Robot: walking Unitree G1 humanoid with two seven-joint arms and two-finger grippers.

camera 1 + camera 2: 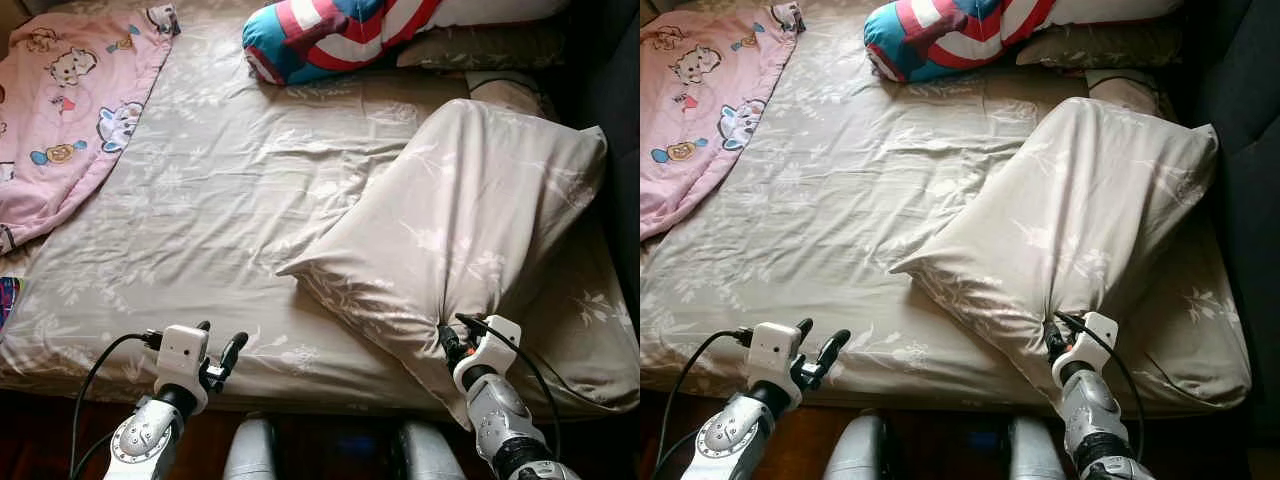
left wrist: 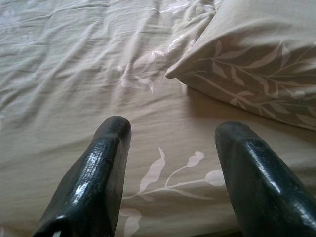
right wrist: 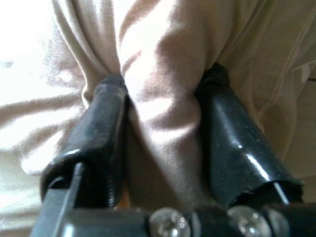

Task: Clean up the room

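Pink blanket (image 1: 70, 100) at bed's (image 1: 210, 200) far left corner. Left gripper (image 1: 222, 345) over near edge, fingers (image 2: 94, 182) apart, nothing between. Striped cushion (image 1: 330, 35) at head. Beige pillow (image 1: 470, 230) on right side, bunched corner clamped in right gripper (image 3: 160, 128).

A bedroom in a home: a bed (image 1: 200, 230) covered with a beige leaf-print sheet takes up most of the scene. A matching pillow (image 1: 470, 230) lies near its right edge, a pink cartoon-print blanket (image 1: 60, 110) at its far left corner, and a red, white and blue striped cushion (image 1: 330, 35) along the far edge.
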